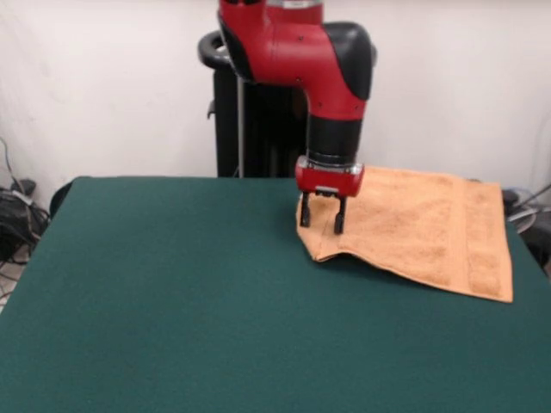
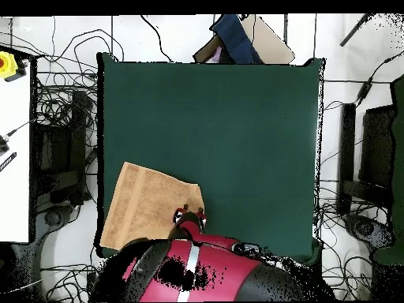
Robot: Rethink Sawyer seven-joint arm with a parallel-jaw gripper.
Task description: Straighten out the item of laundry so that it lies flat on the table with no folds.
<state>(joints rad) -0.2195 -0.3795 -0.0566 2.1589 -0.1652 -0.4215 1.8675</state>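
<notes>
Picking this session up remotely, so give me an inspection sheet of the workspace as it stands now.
Surface: table, dark green top, mostly bare.
Job's things: towel, orange-tan, lying at one corner of the table; its edge beside the gripper looks raised or folded.
Clutter: nothing seen on the table.
Grippers: gripper, fingers apart, at the towel's edge and holding nothing.
Cables: many loose cables on the floor around the table, none on it.
Surroundings: white wall behind; white bench beside the table; blue item on a cardboard box past the far edge.
</notes>
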